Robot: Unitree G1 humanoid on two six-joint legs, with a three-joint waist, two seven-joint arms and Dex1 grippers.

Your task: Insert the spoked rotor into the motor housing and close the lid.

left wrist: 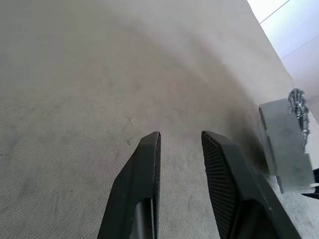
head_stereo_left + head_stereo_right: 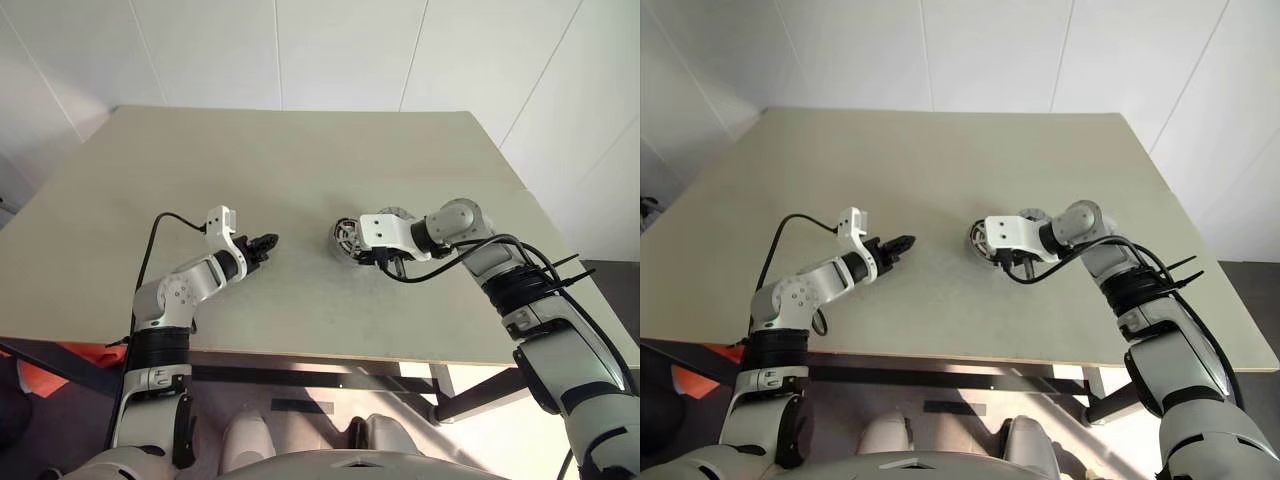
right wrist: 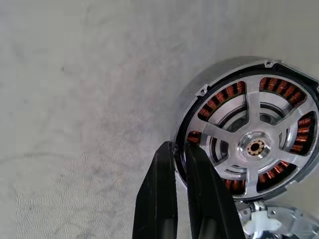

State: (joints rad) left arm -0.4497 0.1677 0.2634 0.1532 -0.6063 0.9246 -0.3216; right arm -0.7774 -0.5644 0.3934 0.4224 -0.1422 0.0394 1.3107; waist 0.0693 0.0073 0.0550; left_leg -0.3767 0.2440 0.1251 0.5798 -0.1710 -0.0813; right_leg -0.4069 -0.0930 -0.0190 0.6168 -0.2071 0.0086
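the motor housing (image 3: 249, 144), a round silver-rimmed puck ringed with copper windings, lies near the middle of the matte beige table (image 2: 300, 160), half hidden behind the right wrist, with the silver-hubbed spoked rotor (image 3: 255, 147) seated inside it. the right gripper (image 3: 179, 149) is pinched on the housing's rim. well clear of the housing, over bare tabletop, the left gripper (image 1: 180, 142) holds its ribbed black fingers (image 1: 219, 164) apart, grasping nothing.

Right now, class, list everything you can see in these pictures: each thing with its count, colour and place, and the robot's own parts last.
table: one, pale beige, under everything.
motor housing: one, silver-grey rim with copper-orange windings, on the table near its middle.
spoked rotor: one, silver hub and spokes, seated inside the housing.
lid: one, silver-grey, partly hidden behind the right wrist, just beyond the housing.
left gripper: one, black fingers apart, empty, over bare table left of the housing.
right gripper: one, black fingers pinched on the housing's rim.
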